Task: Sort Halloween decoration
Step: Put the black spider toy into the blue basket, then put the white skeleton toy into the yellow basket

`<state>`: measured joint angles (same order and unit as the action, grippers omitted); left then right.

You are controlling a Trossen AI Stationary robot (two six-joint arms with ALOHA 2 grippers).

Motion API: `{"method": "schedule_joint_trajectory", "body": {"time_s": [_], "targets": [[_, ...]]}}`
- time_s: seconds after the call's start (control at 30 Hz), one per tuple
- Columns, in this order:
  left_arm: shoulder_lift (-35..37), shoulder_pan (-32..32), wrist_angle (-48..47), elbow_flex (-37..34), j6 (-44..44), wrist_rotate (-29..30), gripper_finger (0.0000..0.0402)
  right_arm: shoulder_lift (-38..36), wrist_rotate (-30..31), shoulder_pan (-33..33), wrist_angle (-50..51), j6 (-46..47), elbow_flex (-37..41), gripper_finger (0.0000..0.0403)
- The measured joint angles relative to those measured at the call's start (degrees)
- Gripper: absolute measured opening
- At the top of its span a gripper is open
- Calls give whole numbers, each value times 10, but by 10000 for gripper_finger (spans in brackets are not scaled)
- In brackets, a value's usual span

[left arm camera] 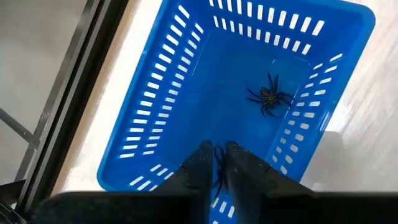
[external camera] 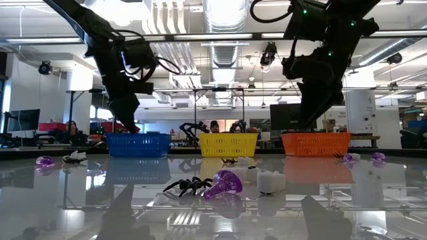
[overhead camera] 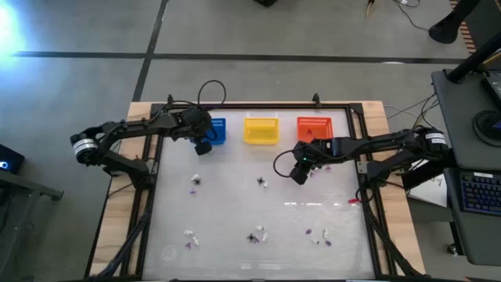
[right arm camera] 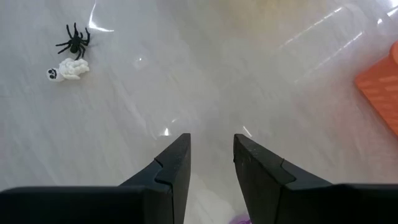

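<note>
The left gripper hung over the blue basket, its fingers nearly together with a thin black spider between the tips; whether they pinched it or had just let go I could not tell. Another spider already lay on the basket floor.

The right gripper stood open and empty above the bare table, just beside the orange basket. The yellow basket sat between the other two.

The other trinkets lay scattered in small clusters well apart across the table: a black spider touching a white piece, and a purple piece near the front.

They looked nearly weightless and hard, apt to skid on that glossy top. I judged a spider best pinched across its body, not its bendy legs, and the lumpy white ones across the middle.
</note>
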<state>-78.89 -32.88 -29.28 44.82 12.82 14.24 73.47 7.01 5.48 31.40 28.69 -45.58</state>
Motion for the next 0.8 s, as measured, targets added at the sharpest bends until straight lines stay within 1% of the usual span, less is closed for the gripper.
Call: {"method": "schedule_joint_trajectory", "body": {"time_s": [0.17,0.3,0.4,0.5,0.57,0.63,0.8], "targets": [[4,0,0,3,2,2,68,0,0,0,0,-6,0,114],[6,1,-25,14,-2,2,85,0,0,0,-1,-31,0,114],[6,2,-64,31,-19,-3,88,0,0,0,-4,-32,0,114],[6,7,-109,53,-53,-5,89,0,1,2,-9,-44,0,114],[6,13,-129,65,-58,-21,89,0,1,2,-9,-71,0,114],[8,20,-129,69,-47,-35,89,0,1,2,-9,-78,0,114],[9,27,-120,69,-20,-48,89,0,0,1,-10,-16,0,114]]}}
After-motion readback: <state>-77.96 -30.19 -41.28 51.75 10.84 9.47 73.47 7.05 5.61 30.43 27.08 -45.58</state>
